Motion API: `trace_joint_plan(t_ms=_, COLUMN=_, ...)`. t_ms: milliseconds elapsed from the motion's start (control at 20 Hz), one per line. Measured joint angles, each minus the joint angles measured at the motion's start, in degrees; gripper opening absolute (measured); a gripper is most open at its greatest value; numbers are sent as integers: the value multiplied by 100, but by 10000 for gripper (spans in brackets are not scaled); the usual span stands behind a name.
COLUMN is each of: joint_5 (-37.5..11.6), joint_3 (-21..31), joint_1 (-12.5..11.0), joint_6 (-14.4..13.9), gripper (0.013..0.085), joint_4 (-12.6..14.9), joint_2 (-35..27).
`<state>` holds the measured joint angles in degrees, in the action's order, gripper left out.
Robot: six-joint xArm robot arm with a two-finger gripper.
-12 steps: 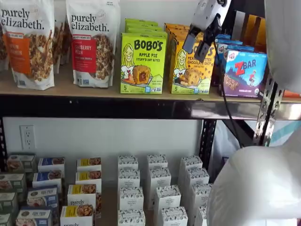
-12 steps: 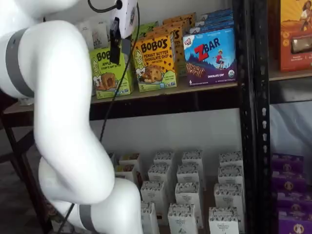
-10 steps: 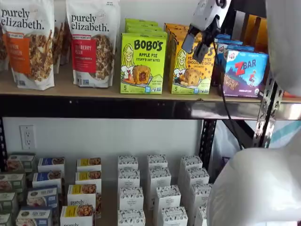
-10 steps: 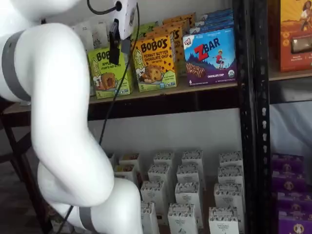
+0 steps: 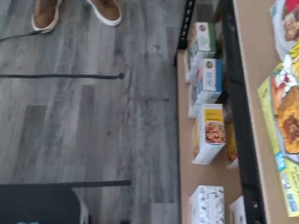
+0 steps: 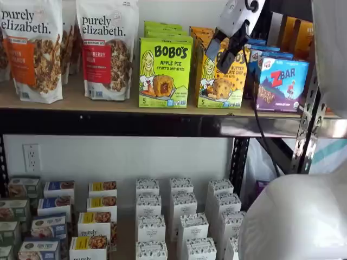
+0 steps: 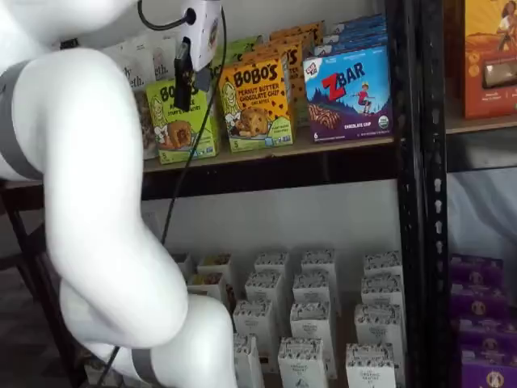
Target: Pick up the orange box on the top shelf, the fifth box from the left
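Spotting the gripper [image 6: 221, 51] in both shelf views, up near the frame top. Showed a white body and two black fingers [image 6: 213, 47], parted by a narrow gap. Held nothing. Was seen side-on in a shelf view [image 7: 184, 79], so could not read the gap there.

Found the orange box [image 6: 219, 84] just behind and below the fingertips, with no contact seen. Stood upright on the top shelf [image 6: 108, 104], at the front of its row. Looked yellow-orange, read "BOBO'S" in black with "Peanut Butter Chocolate Chip" under it [image 7: 257, 101]. Carried a cartoon blonde girl on one side of the face, a cookie-like bite at the middle and a "5" in a lower corner. Had its upper front partly covered by the fingers in a shelf view.

Noted a green Bobo's Apple Pie box [image 6: 165, 73] to one side of the gripper and a blue-purple Zbar box [image 6: 282, 84] to the other, both flanking the orange box on that same tan board with the black front rail.
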<state>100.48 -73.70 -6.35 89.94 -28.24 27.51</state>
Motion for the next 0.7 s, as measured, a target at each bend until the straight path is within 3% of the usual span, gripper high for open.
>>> trace_joint_plan(t_ms=400, joint_5=-1042, joint_3=498, joint_1=-319, joint_6=192, gripper=850, joint_4=-589, joint_2=424)
trace_joint_plan(t_ms=700, joint_5=-2154, joint_3=888, joint_1=-314, joint_6=239, gripper=850, joint_4=-698, joint_2=724)
